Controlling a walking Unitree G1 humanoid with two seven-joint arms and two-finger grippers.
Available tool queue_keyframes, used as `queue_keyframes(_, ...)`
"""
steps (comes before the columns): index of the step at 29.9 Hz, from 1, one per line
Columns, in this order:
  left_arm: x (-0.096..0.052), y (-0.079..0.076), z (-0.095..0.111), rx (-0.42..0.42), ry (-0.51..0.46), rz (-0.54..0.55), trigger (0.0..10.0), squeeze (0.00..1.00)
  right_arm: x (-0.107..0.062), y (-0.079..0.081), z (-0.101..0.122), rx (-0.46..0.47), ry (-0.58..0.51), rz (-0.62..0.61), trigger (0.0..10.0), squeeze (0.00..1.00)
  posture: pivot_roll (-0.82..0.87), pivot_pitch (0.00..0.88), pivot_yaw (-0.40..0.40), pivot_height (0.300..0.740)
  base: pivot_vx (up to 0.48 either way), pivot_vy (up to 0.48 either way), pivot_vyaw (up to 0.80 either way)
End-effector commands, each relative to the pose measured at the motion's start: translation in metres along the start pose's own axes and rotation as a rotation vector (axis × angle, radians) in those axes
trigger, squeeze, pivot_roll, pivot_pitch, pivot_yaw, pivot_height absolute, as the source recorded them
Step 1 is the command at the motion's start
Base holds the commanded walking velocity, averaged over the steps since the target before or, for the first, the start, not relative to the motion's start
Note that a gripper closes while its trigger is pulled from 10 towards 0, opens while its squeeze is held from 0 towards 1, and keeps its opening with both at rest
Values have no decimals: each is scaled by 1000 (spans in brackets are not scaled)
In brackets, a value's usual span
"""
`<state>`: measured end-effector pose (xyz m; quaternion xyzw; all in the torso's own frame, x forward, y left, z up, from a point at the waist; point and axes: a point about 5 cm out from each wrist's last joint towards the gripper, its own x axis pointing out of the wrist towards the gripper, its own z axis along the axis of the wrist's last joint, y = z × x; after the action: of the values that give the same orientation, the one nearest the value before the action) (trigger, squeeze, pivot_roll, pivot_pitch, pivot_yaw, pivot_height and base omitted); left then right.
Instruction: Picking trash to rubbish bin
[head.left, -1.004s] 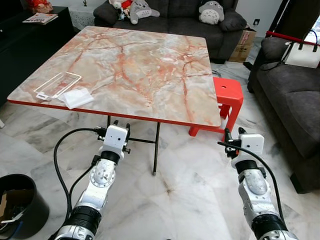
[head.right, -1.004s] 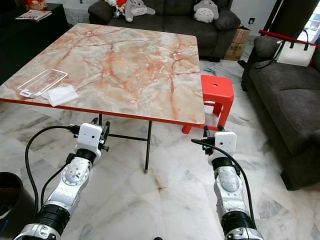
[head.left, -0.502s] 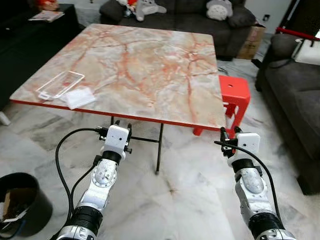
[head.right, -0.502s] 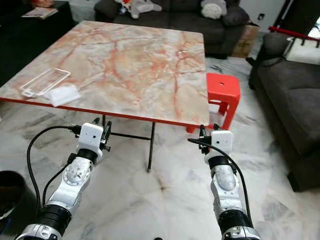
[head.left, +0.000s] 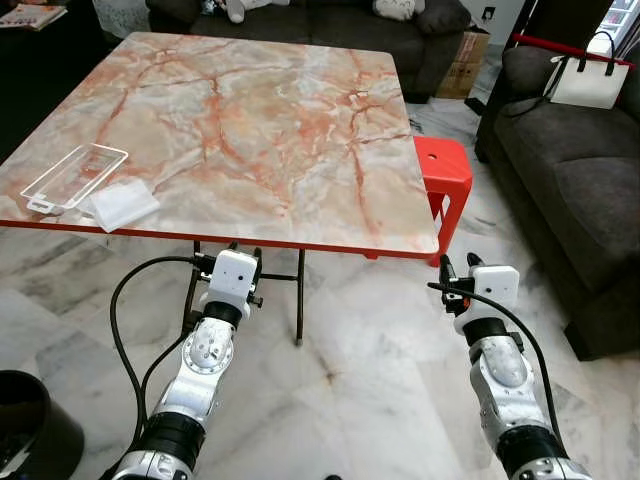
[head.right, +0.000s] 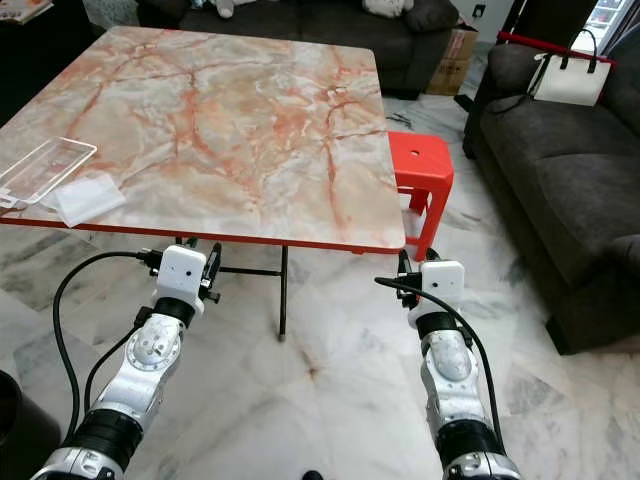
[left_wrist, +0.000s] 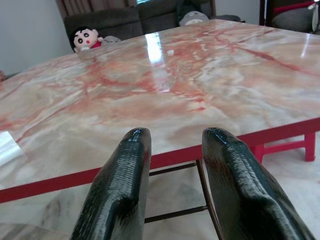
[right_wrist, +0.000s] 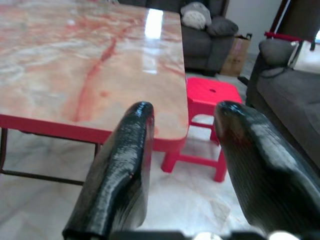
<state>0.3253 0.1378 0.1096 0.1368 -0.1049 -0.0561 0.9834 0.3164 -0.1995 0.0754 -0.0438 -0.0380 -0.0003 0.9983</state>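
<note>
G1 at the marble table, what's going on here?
The robot stands facing the marble table, handling nothing yet. The left gripper and right gripper are both open and empty, held low before the table's near red edge. The trash, a clear plastic tray and a white wrapper beside it, lies untouched on the table's near left corner. The black bin sits on the floor to the robot's left. A red stool stands by the table's right side.

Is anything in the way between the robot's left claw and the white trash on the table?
Nothing visible. The left gripper hangs open just in front of the table's red edge. The white wrapper and clear tray lie near that edge, further to the robot's left, with only bare tabletop beside them.
</note>
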Motion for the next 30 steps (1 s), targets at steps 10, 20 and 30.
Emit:
queue_keyframes(10, 2, -2, 4, 22, -12, -8, 10000, 0, 4, 0, 6, 4, -24, 2, 10000, 0, 170, 86, -66, 740, 0, -161, 0)
queue_keyframes(20, 1, -3, 3, 1, -10, -3, 10000, 0, 4, 0, 7, 4, -25, 4, 10000, 0, 170, 87, -67, 740, 0, -336, 0)
queue_keyframes(30, 1, -5, 5, -18, -17, -13, 10000, 0, 4, 1, 6, 6, -23, 8, 10000, 0, 169, 87, -66, 740, 0, 0, 0)
